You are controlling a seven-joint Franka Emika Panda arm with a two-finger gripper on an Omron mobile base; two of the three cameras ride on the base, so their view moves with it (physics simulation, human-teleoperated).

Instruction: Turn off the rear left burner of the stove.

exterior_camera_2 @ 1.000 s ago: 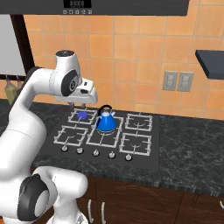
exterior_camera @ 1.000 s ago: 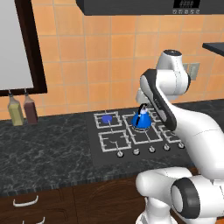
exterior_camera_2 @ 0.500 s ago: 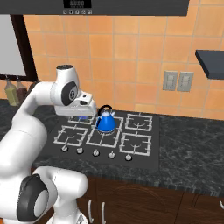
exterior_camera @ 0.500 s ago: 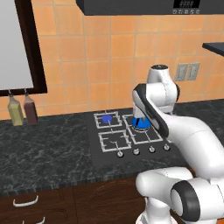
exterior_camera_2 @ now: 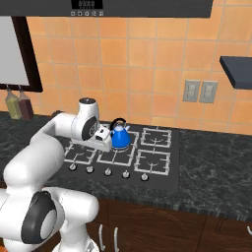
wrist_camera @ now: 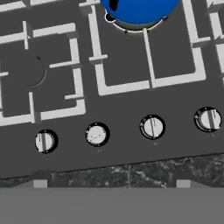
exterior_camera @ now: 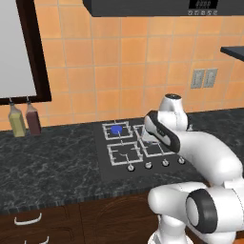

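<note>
Hand view: stove (wrist_camera: pixel 131 94) knob row runs sideways; fingers' spread unclear.

**Dark speckled bench with cooktop**

The bench (exterior_camera: pixel 52 167) carries the stove (exterior_camera: pixel 106 167), set flush in it. Two bottles (exterior_camera: pixel 25 119) stand on the bench at the far left against the tiled wall. A blue kettle (exterior_camera_2: pixel 120 138) sits on the stove's grates.

A: Wall (exterior_camera: pixel 119 62): orange tiles, dark hood (exterior_camera_2: pixel 138 7) overhead, dark-framed window (exterior_camera: pixel 21 52) far left.
B: Noted. Double outlet (exterior_camera_2: pixel 199 91) on the tiles, dark shelf (exterior_camera_2: pixel 236 64) at right. Counter (exterior_camera: pixel 47 162) is black speckled stone; two bottles (exterior_camera: pixel 25 119) under the window; brown drawers (exterior_camera: pixel 57 219) with pale handles below.
</note>
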